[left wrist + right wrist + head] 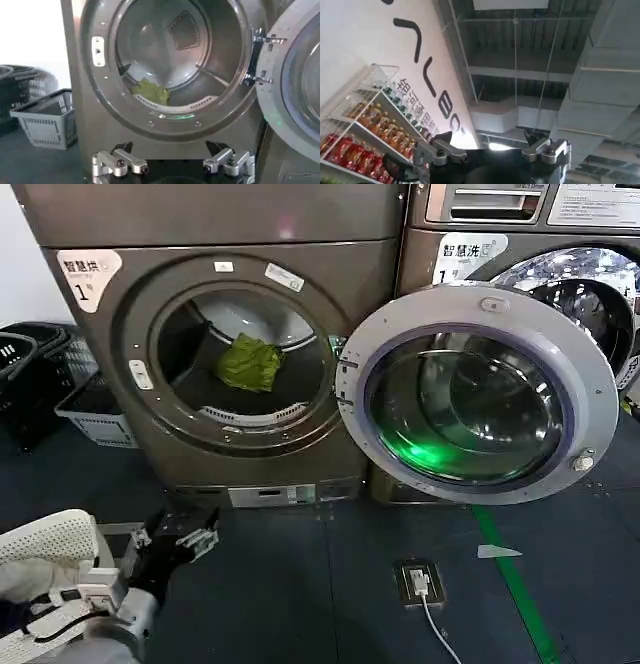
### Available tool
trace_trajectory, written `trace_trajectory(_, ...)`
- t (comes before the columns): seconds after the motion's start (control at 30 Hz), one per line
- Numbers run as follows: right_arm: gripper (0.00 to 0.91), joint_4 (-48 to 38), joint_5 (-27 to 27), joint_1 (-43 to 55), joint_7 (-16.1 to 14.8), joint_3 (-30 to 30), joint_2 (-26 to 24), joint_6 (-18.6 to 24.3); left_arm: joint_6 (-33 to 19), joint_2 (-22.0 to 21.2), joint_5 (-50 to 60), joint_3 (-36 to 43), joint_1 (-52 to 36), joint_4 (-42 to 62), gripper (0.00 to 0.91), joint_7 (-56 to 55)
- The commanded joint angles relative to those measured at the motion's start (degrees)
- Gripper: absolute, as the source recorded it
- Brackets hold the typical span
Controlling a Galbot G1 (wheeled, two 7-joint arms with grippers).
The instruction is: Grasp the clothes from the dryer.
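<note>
The clothes [250, 363] are a small wrinkled olive-green cloth lying on the drum floor inside the dryer [230, 334], a bronze-brown front-loader labelled "1". In the left wrist view the clothes [150, 91] lie low in the drum behind the porthole rim. The grey-rimmed glass door [478, 392] hangs wide open to the right. My left gripper [183, 534] is low at the left, in front of and below the drum mouth, well short of the cloth. It is open and holds nothing [171, 165]. My right gripper [490, 150] points up at a ceiling, open and empty.
A grey plastic basket [95, 412] and dark stacked baskets [30, 359] stand on the floor left of the dryer. A neighbouring machine with a shiny steel drum [580, 284] is at the right. A floor socket with a white cable [420, 584] and a green stripe [510, 584] lie on the dark floor.
</note>
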Motion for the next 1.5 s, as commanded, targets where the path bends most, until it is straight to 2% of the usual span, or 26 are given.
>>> trace_trajectory(0.03, 0.907, 0.03, 0.03, 0.02, 0.04, 0.04, 0.05, 0.03, -0.22, 0.03, -0.08, 0.16, -0.26, 0.13, 0.907, 0.17)
trace_trajectory(1.5, 0.907, 0.03, 0.17, -1.35, -0.62, 2.14, 1.11, -0.08, -0.40, 0.87, 0.15, 2.14, -1.90, 1.67, 0.907, 0.49)
